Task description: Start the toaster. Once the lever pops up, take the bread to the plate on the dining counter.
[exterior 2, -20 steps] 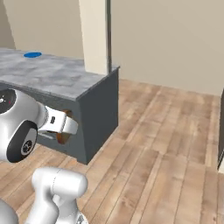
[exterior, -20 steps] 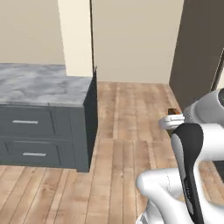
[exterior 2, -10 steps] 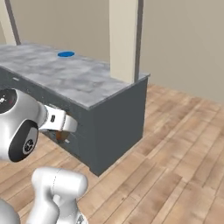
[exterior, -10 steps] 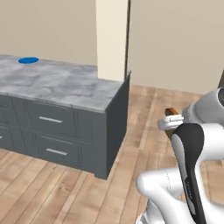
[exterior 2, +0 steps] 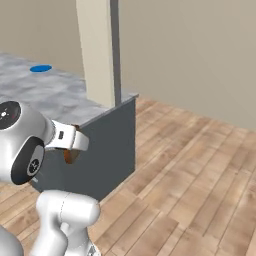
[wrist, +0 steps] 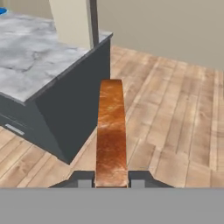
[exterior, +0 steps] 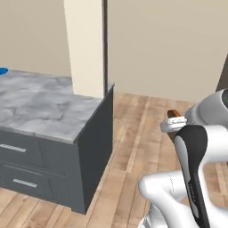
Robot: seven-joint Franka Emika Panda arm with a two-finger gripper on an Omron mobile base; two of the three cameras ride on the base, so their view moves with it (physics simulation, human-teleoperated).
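Nearest, the two-finger hand is clamped on the square tan-brown slice of bread with its darker crust, seen edge-on in the hand view and running straight out from between the dark fingertips. In the left base view a sliver of the bread's crust peeks above the white wrist, and in the right base view a brown edge shows under it, so the slice is carried in the air over the wooden plank floor, touching nothing else. The step in hand looks like the carry: toasting appears finished and the bread is on its way to be delivered. Beyond the bread stands the marble-topped counter with grey veins and a dark grey base, its near corner just ahead and to the left, a cream pillar rising at its far edge. Farthest off, the flat round bright blue plate lies well along the counter towards its far end. The next move probably calls for bringing the base closer along the counter, then reaching over the plate and lowering the slice flat before releasing.
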